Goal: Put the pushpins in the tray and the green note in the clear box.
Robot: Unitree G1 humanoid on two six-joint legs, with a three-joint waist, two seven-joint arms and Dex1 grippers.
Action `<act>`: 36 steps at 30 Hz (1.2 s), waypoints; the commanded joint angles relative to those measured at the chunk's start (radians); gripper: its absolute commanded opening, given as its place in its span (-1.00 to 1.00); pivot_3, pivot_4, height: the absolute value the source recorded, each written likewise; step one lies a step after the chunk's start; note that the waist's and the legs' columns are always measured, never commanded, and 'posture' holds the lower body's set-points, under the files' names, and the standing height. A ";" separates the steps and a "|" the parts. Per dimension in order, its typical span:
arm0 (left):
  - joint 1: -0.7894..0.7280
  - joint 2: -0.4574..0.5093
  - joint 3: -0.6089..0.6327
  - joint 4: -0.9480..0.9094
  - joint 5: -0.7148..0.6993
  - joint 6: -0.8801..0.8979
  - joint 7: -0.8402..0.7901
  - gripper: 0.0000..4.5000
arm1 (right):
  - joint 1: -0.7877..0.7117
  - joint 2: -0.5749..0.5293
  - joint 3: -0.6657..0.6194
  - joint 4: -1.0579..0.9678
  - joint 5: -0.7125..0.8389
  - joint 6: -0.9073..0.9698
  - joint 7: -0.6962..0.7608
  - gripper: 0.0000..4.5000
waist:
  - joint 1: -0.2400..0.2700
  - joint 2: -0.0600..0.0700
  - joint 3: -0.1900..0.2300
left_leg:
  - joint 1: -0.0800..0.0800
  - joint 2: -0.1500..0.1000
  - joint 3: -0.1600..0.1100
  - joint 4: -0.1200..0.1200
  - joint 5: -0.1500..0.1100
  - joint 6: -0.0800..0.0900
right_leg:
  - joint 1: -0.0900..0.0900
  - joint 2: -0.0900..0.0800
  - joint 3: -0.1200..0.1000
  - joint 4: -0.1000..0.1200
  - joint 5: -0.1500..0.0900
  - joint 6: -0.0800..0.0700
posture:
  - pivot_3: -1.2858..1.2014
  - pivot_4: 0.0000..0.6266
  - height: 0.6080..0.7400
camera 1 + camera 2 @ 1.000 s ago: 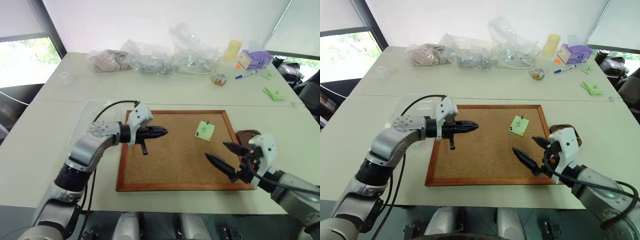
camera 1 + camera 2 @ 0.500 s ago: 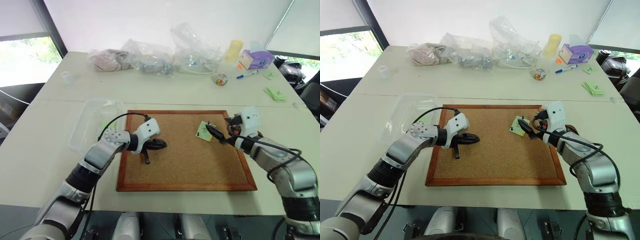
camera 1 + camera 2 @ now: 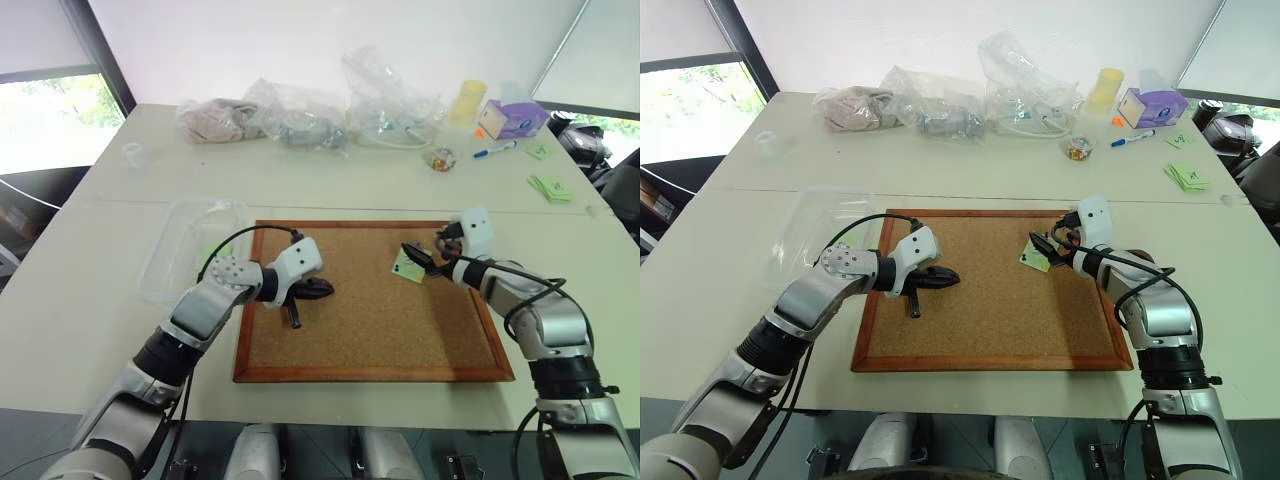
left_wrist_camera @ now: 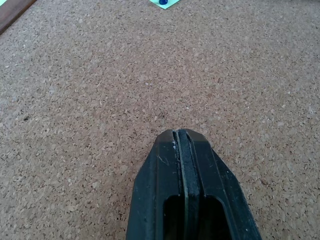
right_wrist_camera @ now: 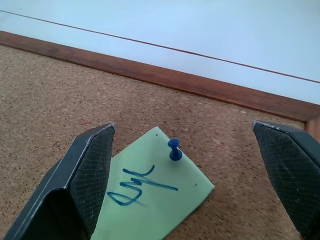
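Now right claw (image 5: 182,165) wide open, straddling blue pushpin (image 5: 174,149) stuck in light green square paper note (image 5: 150,192) at corkboard's (image 3: 370,310) 1 o'clock corner. Left claw (image 4: 181,142) shut, empty, over corkboard's 9 o'clock side.

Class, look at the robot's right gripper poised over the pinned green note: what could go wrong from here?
1. The open right gripper straddles both the blue pushpin and the green note, so closing might crumple or tear the paper.
2. The pin is tiny; the fingers could miss or flick it across the corkboard.
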 commanded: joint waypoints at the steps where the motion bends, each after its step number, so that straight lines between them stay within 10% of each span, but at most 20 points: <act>1: 0.015 -0.001 -0.010 -0.006 0.016 0.018 0.006 -1.00 | -0.022 0.003 -0.018 0.007 -0.007 -0.011 0.025 0.43 | 0.000 0.000 0.000 | 0.000 0.000 0.000 0.000 0.000 0.000 | 0.000 0.000 0.000 0.000 0.000 0.000 | 0.03 -0.52 0.96; 7: 0.011 -0.003 -0.007 -0.007 0.016 0.020 0.010 -1.00 | -0.020 0.017 -0.027 0.014 -0.003 0.014 0.040 -0.87 | -0.001 0.000 0.000 | 0.000 0.000 0.000 0.000 0.000 0.000 | 0.000 0.000 0.000 0.000 0.000 0.000 | 0.03 -0.52 0.96; 36: 0.000 0.016 -0.043 0.058 0.075 -0.020 -0.020 -1.00 | 0.083 0.070 -0.128 -0.110 -0.025 -0.149 -0.007 -0.87 | -0.001 0.001 -0.001 | 0.001 0.000 0.000 0.000 0.000 0.000 | 0.001 0.000 0.000 0.000 0.000 0.000 | 0.03 -0.52 0.96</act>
